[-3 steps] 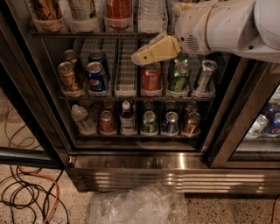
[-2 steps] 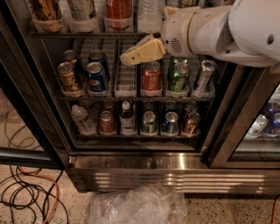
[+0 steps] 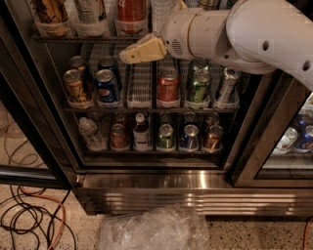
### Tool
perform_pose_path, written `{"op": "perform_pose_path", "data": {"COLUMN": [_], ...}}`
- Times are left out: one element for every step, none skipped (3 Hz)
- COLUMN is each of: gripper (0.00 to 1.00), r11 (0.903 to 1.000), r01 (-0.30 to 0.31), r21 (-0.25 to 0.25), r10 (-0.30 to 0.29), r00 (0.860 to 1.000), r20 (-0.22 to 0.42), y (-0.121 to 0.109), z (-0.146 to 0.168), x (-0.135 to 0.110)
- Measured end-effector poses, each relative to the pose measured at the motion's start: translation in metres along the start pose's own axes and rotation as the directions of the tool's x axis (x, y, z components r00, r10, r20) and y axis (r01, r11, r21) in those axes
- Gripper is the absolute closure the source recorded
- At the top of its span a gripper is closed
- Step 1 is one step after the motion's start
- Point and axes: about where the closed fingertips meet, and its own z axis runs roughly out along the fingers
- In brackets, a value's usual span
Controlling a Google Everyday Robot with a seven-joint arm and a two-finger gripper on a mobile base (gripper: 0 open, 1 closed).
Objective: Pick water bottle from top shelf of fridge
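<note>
End effector (image 3: 144, 50) hovers near the water bottle (image 3: 160, 12); labels on cans (image 3: 167, 85) unreadable.

No lettering is readable anywhere in the fridge (image 3: 161, 193); the blue can (image 3: 106, 84) on the middle rack (image 3: 142, 109) may bear a Pepsi roundel. The gripper (image 3: 141, 50) sits just below the top shelf (image 3: 88, 38) front edge

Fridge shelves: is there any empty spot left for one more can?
One: the bare white lane on the middle shelf, between the blue can and the red can, just under the pincer. The top shelf and bottom row are packed.
</note>
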Motion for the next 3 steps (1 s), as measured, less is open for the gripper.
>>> {"op": "perform_pose_path", "data": {"gripper": [0.0, 0.19, 0.24], "r11": [0.9987, 0.9957, 0.9955], "r01": [0.018, 0.035, 0.037], "r21": [0.049, 0.086, 0.087], "r10": [-0.02, -0.04, -0.042], "r00": [0.999, 0.998, 0.997], "r20": [0.039, 0.057, 0.059], "y": [-0.019, -0.038, -0.039], "z": [0.019, 0.035, 0.036], "x": [-0.012, -0.021, -0.022]}}
